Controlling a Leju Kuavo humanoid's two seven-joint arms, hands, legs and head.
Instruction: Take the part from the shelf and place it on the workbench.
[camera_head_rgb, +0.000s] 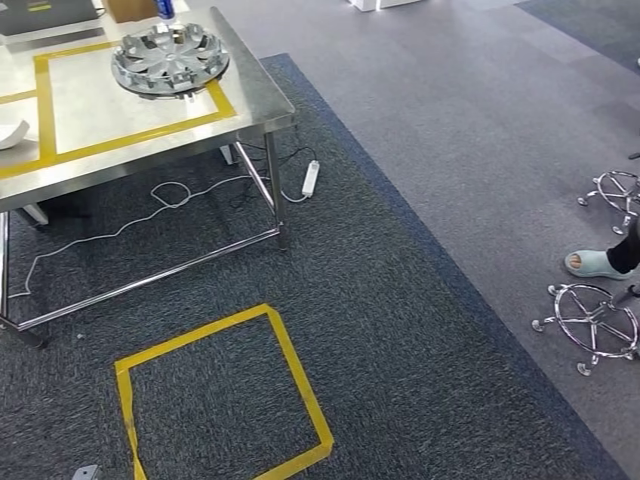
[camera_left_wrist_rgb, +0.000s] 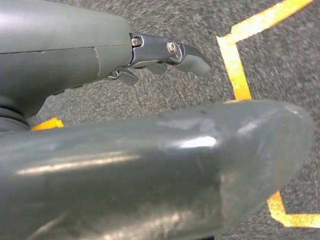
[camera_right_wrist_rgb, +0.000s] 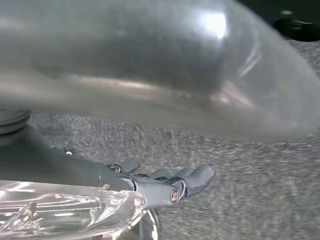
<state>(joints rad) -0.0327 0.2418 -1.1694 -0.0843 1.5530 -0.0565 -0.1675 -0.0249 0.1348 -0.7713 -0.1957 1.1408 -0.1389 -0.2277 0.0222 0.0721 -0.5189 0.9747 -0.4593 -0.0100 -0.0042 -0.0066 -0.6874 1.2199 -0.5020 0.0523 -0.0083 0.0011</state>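
The left hand (camera_left_wrist_rgb: 166, 55) hangs empty, fingers loosely apart; the right hand (camera_right_wrist_rgb: 166, 187) holds a clear part (camera_right_wrist_rgb: 68, 210). Judged: carrying. Next, turn toward the counter (camera_head_rgb: 256, 95) and set it down.

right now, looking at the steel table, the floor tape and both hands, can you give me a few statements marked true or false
1. A round chrome wheel cover lies on the stainless steel workbench. True.
2. The white power strip sits on the workbench. False: it lies on the dark carpet beside a table leg.
3. A yellow tape square is marked on the carpet in front of the workbench. True.
4. The left hand holds the wheel cover. False: it hangs over the carpet with nothing in it.
5. A clear shiny part shows beside the right hand. True.
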